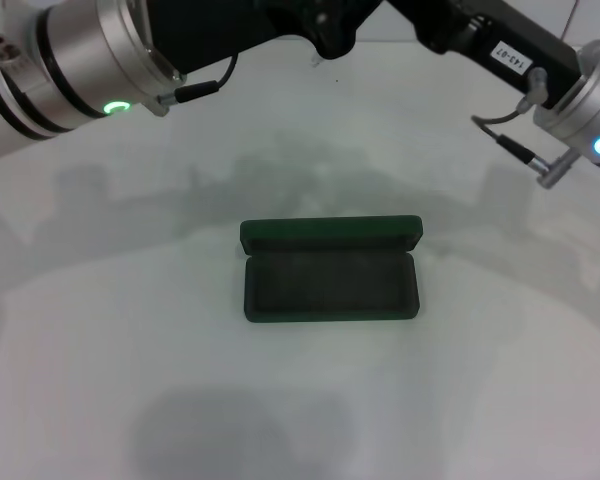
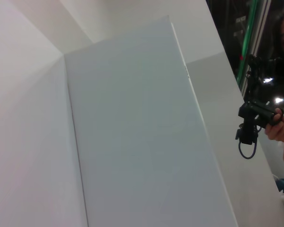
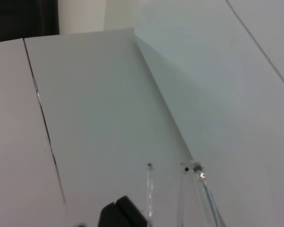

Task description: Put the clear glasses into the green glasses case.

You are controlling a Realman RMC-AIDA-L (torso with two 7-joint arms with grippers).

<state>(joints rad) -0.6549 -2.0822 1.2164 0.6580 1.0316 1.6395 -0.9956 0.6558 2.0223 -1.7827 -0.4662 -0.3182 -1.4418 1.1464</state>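
Green glasses case [image 1: 330, 272] open on white table [image 1: 100, 330], centre, lid up. Both arms raised behind it, well apart from case. Right wrist view: we see clear glasses [image 3: 196, 189] beside dark finger [image 3: 120, 215]. Jaw state, right gripper: nearly closed; left gripper: can't tell.

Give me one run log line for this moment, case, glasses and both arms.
green glasses case: open, empty, on table | clear glasses: near right wrist, not in case | left arm: raised | right arm: raised

Silver arms, seemingly black links, glowing rings.
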